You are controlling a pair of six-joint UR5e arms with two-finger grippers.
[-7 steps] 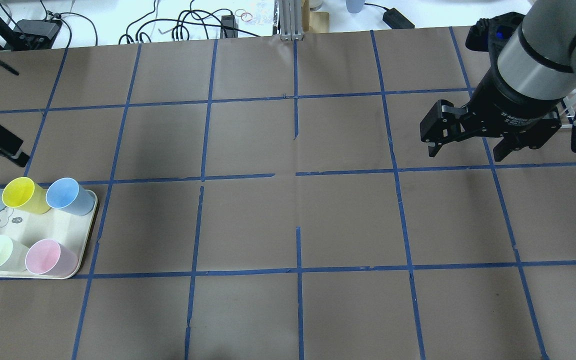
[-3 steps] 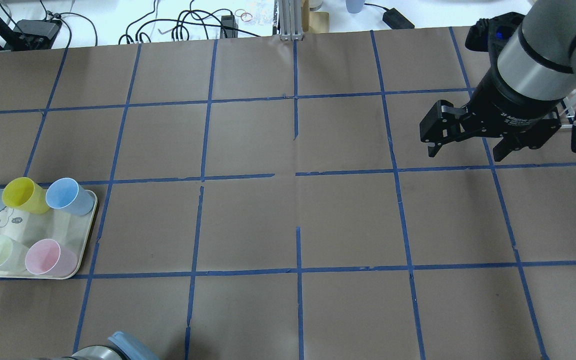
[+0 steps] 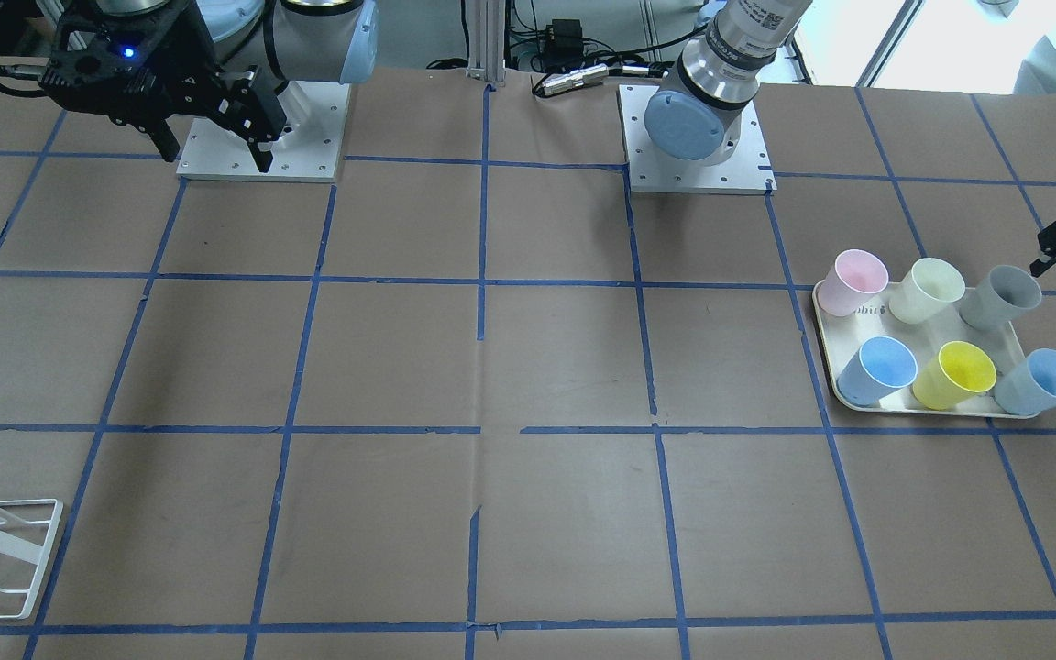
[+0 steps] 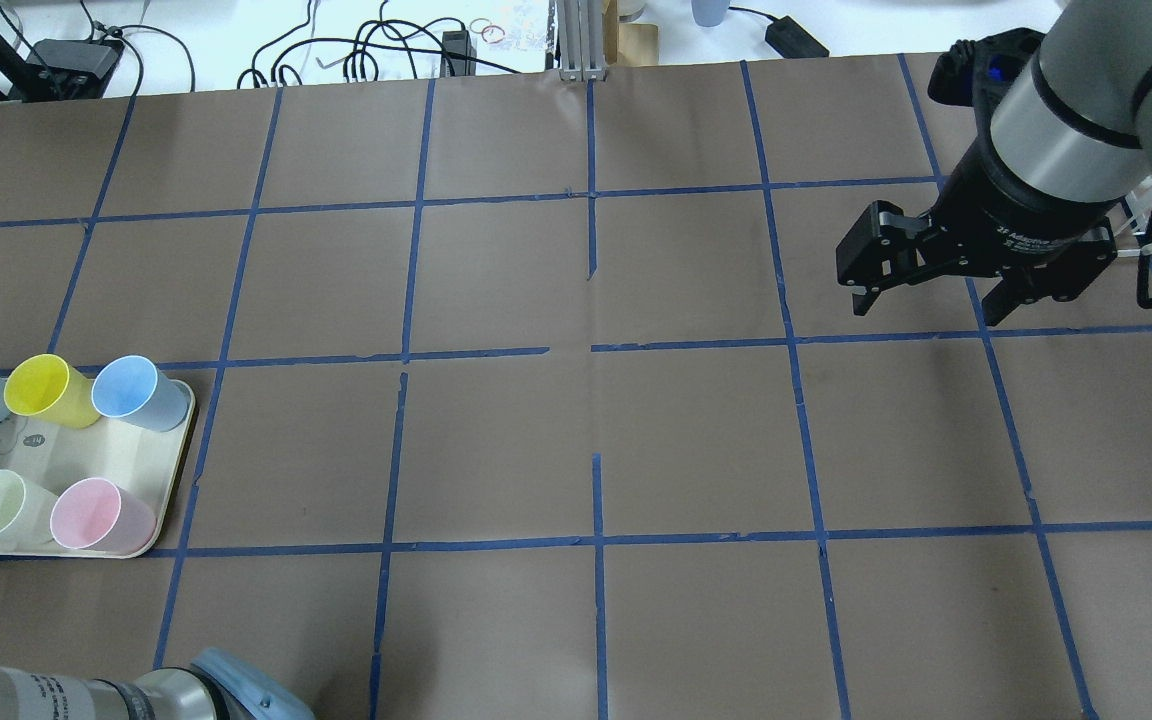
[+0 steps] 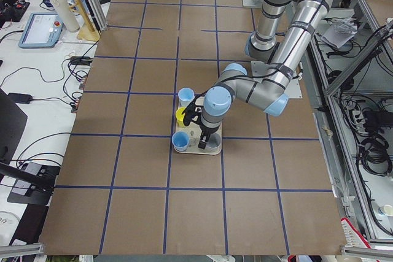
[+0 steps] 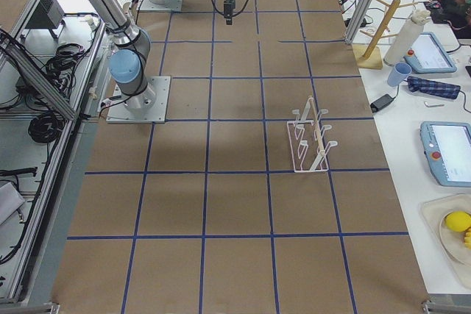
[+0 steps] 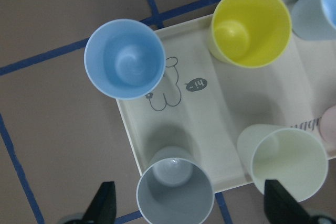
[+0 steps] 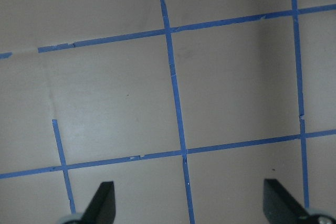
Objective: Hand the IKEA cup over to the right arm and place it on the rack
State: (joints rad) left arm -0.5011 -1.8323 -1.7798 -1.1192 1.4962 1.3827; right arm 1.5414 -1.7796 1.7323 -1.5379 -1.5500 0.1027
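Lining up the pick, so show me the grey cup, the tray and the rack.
grey cup (image 7: 175, 192): left wrist view, inside its open mouth.
tray (image 7: 220, 119): left wrist view, bare floor between the cups.
rack (image 6: 307, 137): exterior right view, middle of the wire frame.

overhead forward-down | front opposite, steep | left wrist close over tray (image 7: 226, 108)

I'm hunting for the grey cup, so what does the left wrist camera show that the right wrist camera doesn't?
Only left wrist: the grey IKEA cup on the cream tray beside a blue cup, a yellow cup and a pale green cup, framed by the open left pincer. Only right wrist: the open right pincer over bare table. Both: table with blue tape lines.
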